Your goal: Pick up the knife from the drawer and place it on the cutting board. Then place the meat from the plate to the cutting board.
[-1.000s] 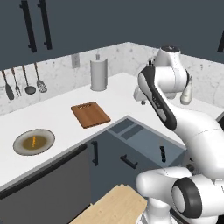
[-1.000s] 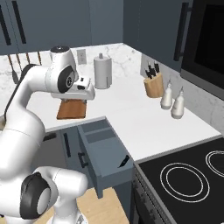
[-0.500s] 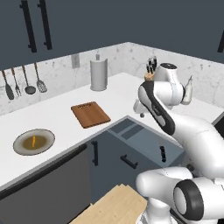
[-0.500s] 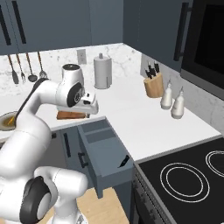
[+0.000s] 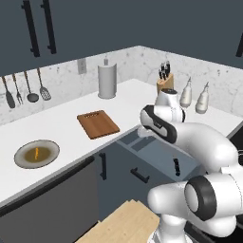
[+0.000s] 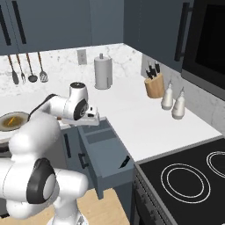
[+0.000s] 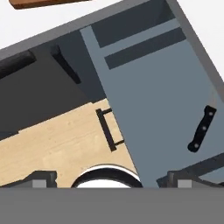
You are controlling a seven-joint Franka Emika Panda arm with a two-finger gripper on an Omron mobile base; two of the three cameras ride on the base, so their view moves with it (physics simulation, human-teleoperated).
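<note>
Hovering over the open drawer (image 7: 153, 87), we are seeing the knife (image 7: 201, 129) ungrasped; gripper (image 7: 111, 180) jaws apparently spread; both placements remain.

Slate-blue corner kitchen, evenly lit.
White surface (image 6: 132, 114) under marbled backsplash (image 5: 61, 78); dark upper cabinets (image 6: 52, 22); black stovetop (image 6: 189, 176); light wood floor (image 5: 126, 223).

No readable text, labels, brand marks, numbers or signs appear on any surface in these views.
</note>
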